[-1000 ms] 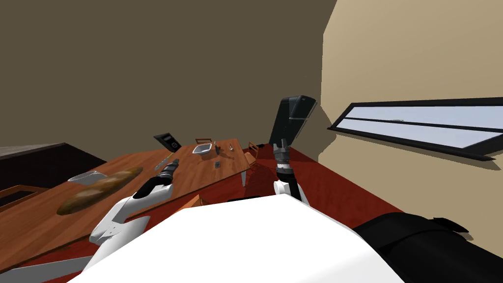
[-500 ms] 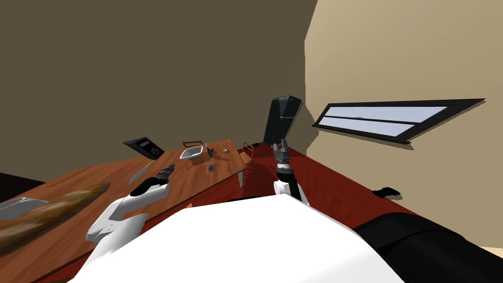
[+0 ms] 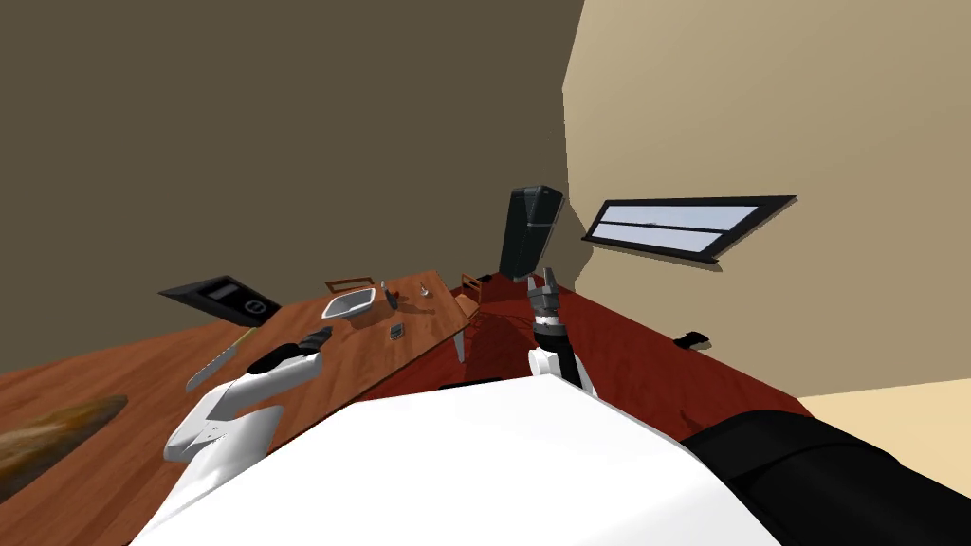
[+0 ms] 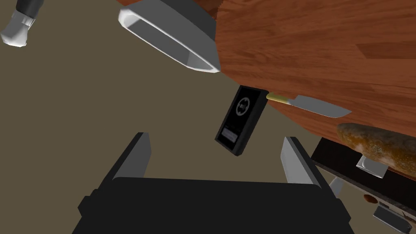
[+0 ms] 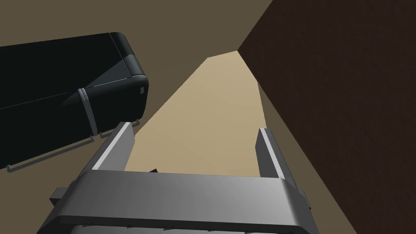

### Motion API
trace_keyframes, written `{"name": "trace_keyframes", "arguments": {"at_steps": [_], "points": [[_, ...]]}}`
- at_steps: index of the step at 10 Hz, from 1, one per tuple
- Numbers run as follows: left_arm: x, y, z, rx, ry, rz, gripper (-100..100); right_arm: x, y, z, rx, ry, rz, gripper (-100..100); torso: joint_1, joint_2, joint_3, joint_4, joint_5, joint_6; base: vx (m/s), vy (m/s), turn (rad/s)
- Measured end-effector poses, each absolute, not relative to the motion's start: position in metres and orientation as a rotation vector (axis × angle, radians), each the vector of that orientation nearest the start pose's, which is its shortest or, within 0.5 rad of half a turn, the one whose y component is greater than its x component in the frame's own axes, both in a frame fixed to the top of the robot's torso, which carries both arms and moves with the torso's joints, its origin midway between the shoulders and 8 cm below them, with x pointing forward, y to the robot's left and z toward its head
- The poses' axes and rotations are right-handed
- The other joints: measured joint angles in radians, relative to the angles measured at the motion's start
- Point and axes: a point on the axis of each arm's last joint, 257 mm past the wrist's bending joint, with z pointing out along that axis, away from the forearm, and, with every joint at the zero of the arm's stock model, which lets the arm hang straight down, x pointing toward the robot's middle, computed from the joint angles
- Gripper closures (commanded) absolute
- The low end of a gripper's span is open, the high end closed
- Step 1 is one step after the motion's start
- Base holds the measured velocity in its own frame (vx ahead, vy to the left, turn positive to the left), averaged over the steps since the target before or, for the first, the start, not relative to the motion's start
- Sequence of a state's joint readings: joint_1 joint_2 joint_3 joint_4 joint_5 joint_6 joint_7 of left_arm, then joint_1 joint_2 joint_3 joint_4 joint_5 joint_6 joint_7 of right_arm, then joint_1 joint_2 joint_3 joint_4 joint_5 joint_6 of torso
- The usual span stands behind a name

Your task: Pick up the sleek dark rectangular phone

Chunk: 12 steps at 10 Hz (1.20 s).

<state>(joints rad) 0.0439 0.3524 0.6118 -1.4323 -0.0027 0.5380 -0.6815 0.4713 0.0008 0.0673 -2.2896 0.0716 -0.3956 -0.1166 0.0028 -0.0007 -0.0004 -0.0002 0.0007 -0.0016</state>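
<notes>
A small dark rectangular thing [image 3: 396,330], the likeliest phone, lies flat on the wooden table [image 3: 142,379], near a grey bowl [image 3: 348,304]. A larger dark slab [image 3: 220,299] with a round mark and a small display sits just past the table's far edge. In the left wrist view this slab [image 4: 241,120] lies straight ahead of my left gripper [image 4: 216,138], whose fingers stand open and empty. In the head view the left gripper [image 3: 318,335] hovers over the table between the knife and the bowl. My right gripper [image 3: 548,281] is raised beside the table, open [image 5: 194,129] and empty.
The table also holds a knife [image 3: 220,356], a long bread loaf [image 3: 47,436] at its left end and a small dark upright piece [image 3: 390,299]. A dark fridge [image 3: 529,230] stands in the corner behind the right hand. A chair [image 3: 467,289] stands at the table's right end.
My view has swung to the right: table, fridge and window have all slid left in the head view. My right arm keeps the same pose, but my left gripper has shifted a little lower and further left.
</notes>
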Motion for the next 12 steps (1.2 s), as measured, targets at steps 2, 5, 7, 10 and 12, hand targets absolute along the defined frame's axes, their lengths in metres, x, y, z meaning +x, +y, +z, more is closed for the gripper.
{"name": "trace_keyframes", "arguments": {"at_steps": [2,5,7,10,12], "points": [[0.362,0.666,-0.332,-1.325,1.653,0.212,-100,0.365,-0.248,0.017,0.726,0.672,1.423,0,0.0,0.0,0.0,0.0,0.0,0.0,-0.006,0.036,-0.187],[0.342,0.67,-0.36,-1.395,1.738,0.257,-100,0.365,-0.248,0.017,0.726,0.672,1.423,0,0.0,0.0,0.0,0.0,0.0,0.001,-0.003,0.032,-0.204],[0.336,0.672,-0.371,-1.42,1.774,0.27,-100,0.365,-0.248,0.017,0.726,0.672,1.423,0,-0.001,0.0,0.0,0.0,0.0,-0.001,-0.006,0.018,-0.112],[0.322,0.674,-0.397,-1.479,1.853,0.291,-100,0.365,-0.248,0.017,0.726,0.672,1.423,0,0.0,0.0,0.0,0.0,0.0,0.0,-0.007,0.038,-0.188],[0.311,0.669,-0.409,-1.511,1.908,0.299,-100,0.365,-0.248,0.017,0.726,0.672,1.423,0,0.0,0.0,0.0,0.0,0.0,0.0,-0.011,0.036,-0.214]]}}
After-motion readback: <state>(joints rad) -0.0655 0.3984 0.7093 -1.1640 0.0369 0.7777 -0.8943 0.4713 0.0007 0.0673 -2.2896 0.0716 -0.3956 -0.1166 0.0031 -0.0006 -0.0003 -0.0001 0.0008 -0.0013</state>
